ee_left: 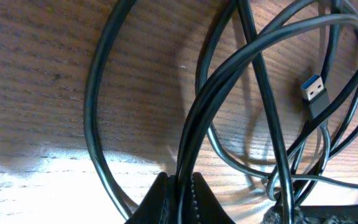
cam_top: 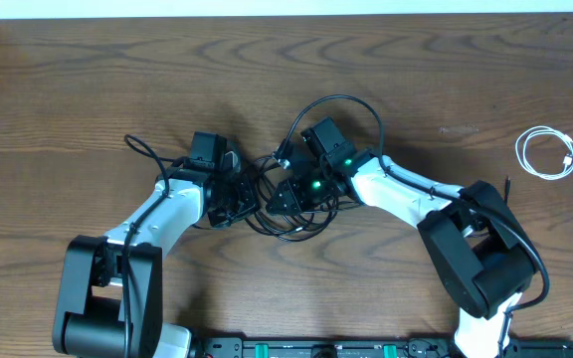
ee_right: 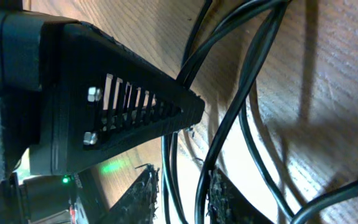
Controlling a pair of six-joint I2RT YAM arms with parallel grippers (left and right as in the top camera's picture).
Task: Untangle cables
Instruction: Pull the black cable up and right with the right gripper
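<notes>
1. Table (cam_top: 88, 89): bare wood grain. It probably offers little friction, so expect strands to slide when pulled.
2. Black cables (cam_top: 288, 235): these lie knotted at table centre, between the two arms. They look light, limp and smooth, and loops will likely drag neighbouring loops. Take hold on a single strand near a free end, not at a crossing.
3. Left gripper (ee_left: 180, 186): the pincer is clamped on two black strands lying side by side.
4. Right gripper (ee_right: 182, 199): the pincer stands partly apart, astride several black strands. It cannot be told whether the pads press on them.
5. White cable (cam_top: 568, 159): this is coiled by itself at 3 o'clock from the tangle, well apart. It looks light and soft.
6. USB plug (ee_left: 312, 89): this rigid end sits at 2 o'clock in the left wrist view and will probably snag in loops. Feed it through first.
7. Hidden: overhead, both arms cover the knot's core. A slotted black part (ee_right: 123, 112) blocks the right wrist view from 9 o'clock. The number of cables and the other plugs are indeterminate.
</notes>
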